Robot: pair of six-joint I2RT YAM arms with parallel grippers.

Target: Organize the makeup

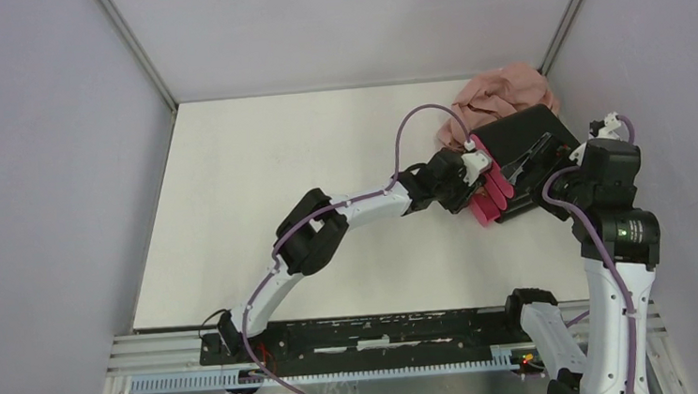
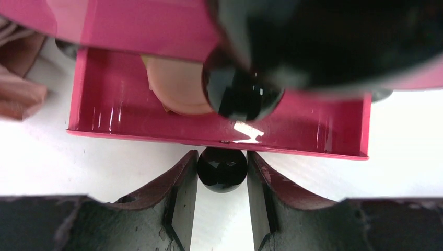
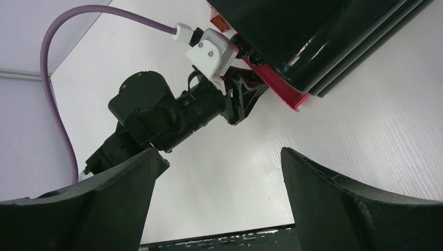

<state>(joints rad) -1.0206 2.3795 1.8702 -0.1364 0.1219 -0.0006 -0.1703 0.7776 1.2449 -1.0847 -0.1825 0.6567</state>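
Salmon puff lies in the open magenta drawer; left gripper pinches that drawer's black knob.
Jaws narrow, pads seemingly touching both sides of the knob, likely to slide the drawer; right gripper spread wide, holding nothing, beside the black box, perhaps ready to brace it; the left wrist view shows the puff, half hidden under the upper drawer; top view partly hides the drawer's inside but shows the box at the table's far right, pinkish cloth behind; other makeup not visible.
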